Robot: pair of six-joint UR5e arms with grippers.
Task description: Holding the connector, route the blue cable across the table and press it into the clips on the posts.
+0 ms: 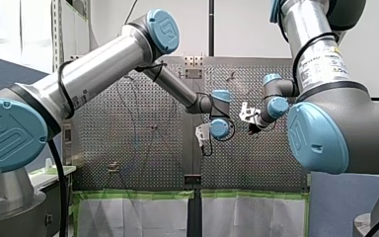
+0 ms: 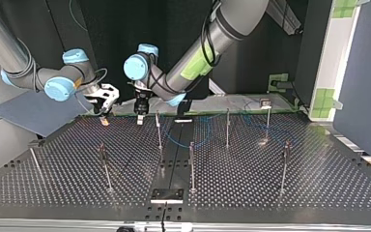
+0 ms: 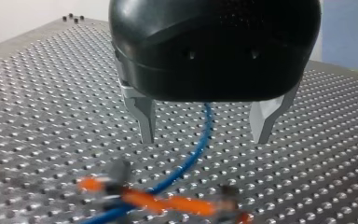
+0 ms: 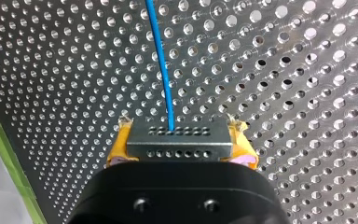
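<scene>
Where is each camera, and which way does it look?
Front: behind the arms, facing the table; both arms show.
Top: across the table, facing the arms and posts.
Left wrist: on my left arm; left gripper open.
Right wrist: on my right arm; right gripper holds the connector.
Both wrist views show the blue cable.

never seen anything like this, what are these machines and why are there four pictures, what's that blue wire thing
These are two robot arms working at a perforated metal table, caught at one moment by four cameras. One camera looks from behind the arms, one faces them across the table, and one sits on each wrist. Thin posts stand on the table and a blue cable lies among them. My right gripper, with yellow pads, is shut on a grey connector at the cable's end. My left gripper is open above the cable, holding nothing.
</scene>
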